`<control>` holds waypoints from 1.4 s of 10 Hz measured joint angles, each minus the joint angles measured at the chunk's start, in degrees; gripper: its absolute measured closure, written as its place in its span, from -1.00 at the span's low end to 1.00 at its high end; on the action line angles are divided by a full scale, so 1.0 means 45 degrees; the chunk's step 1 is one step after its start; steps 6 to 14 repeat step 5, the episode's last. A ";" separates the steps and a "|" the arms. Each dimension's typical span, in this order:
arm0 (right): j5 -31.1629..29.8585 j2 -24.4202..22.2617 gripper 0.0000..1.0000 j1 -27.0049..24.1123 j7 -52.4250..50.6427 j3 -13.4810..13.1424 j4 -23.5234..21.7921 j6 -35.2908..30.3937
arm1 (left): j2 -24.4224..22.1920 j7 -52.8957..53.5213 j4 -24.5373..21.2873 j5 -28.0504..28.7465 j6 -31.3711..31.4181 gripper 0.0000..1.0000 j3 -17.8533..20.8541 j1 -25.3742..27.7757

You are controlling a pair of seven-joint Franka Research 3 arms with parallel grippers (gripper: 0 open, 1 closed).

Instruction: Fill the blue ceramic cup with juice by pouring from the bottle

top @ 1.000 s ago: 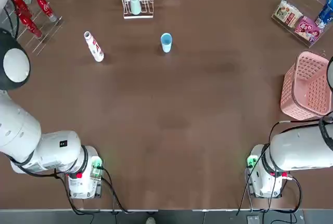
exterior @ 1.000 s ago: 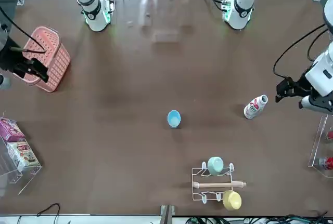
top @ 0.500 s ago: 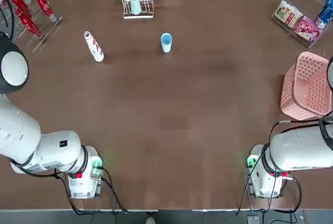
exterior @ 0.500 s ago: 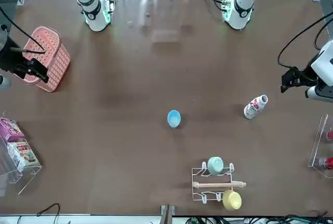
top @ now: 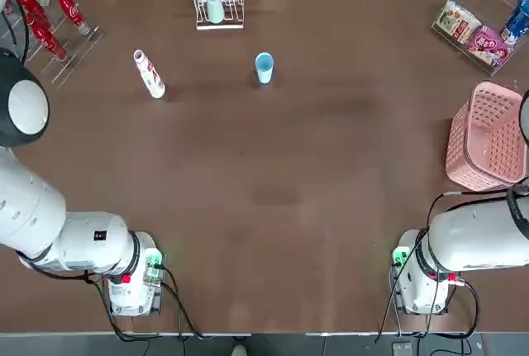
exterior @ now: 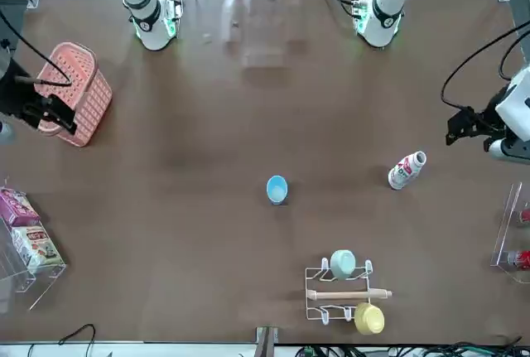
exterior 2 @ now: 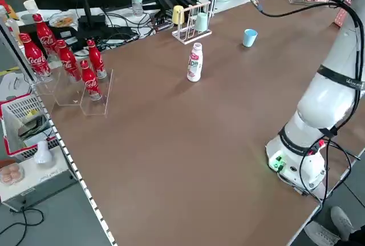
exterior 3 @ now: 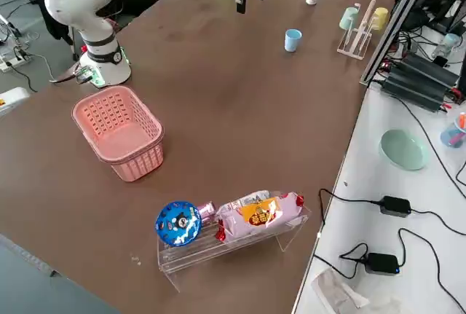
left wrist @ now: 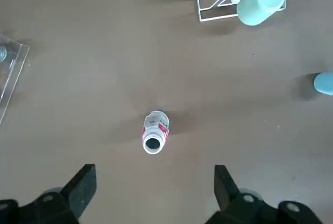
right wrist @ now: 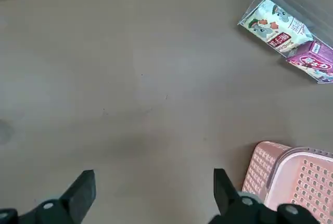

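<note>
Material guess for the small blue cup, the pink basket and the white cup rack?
Small round sky-blue cup: probably matte plastic or glazed ceramic; smooth, even colour leaves both open.
Pink perforated basket: likely moulded plastic, satin; regular holes run through its walls.
White open-frame rack: looks like coated metal wire, given the thin, evenly white bars.

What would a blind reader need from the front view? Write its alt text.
A white bottle and a blue cup stand apart on a brown table, near a rack. The left gripper is raised at picture right, the right gripper by a pink basket.
</note>
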 joint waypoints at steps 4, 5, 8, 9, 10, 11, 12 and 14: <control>0.0007 0.0000 -1.00 0.0000 0.0000 -0.0010 -0.0024 0.0051 | 0.0110 -0.0150 0.0003 0.0000 0.0002 -1.00 0.0765 -0.0871; 0.0008 0.0000 -1.00 0.0000 0.0000 -0.0011 -0.0036 0.0147 | 0.0109 -0.0150 0.0054 0.0000 0.0002 -1.00 0.0816 -0.0870; 0.0008 0.0000 -1.00 0.0000 0.0000 -0.0011 -0.0036 0.0147 | 0.0109 -0.0150 0.0054 0.0000 0.0002 -1.00 0.0816 -0.0870; 0.0008 0.0000 -1.00 0.0000 0.0000 -0.0011 -0.0036 0.0147 | 0.0109 -0.0150 0.0054 0.0000 0.0002 -1.00 0.0816 -0.0870; 0.0008 0.0000 -1.00 0.0000 0.0000 -0.0011 -0.0036 0.0147 | 0.0109 -0.0150 0.0054 0.0000 0.0002 -1.00 0.0816 -0.0870; 0.0008 0.0000 -1.00 0.0000 0.0000 -0.0011 -0.0036 0.0147 | 0.0109 -0.0150 0.0054 0.0000 0.0002 -1.00 0.0816 -0.0870; 0.0008 0.0000 -1.00 0.0000 0.0000 -0.0011 -0.0036 0.0147 | 0.0109 -0.0150 0.0054 0.0000 0.0002 -1.00 0.0816 -0.0870; 0.0008 0.0000 -1.00 0.0000 0.0000 -0.0011 -0.0036 0.0147 | 0.0109 -0.0150 0.0054 0.0000 0.0002 -1.00 0.0816 -0.0870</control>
